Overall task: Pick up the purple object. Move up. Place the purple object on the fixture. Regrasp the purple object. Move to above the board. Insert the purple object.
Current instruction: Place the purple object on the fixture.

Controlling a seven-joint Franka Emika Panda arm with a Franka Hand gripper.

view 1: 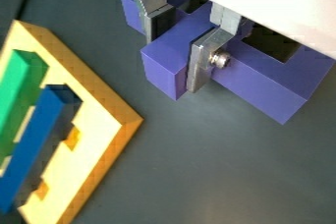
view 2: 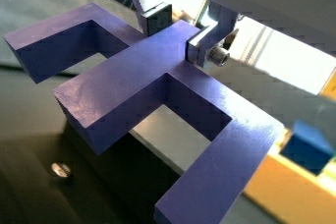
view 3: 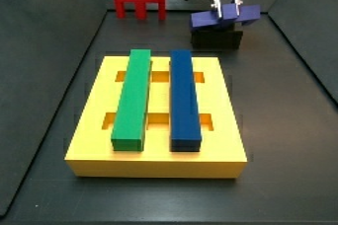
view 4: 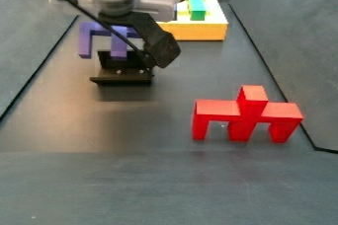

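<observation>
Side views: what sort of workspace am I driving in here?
Likely a lab assembly test cell: dark walled floor, a yellow board with slotted bars, a black fixture where the pincer grips the purple object.

In a side view the robot's wrist hides part of the pincer [view 4: 128, 43] and the purple cross-shaped piece [view 4: 95, 39].

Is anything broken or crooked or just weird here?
Nothing looks broken or spilled. The pincer is clamped on the purple object, which sits on the black fixture beyond the board. The green bar and blue bar lie straight in the board. The red legged piece stands apart.
</observation>
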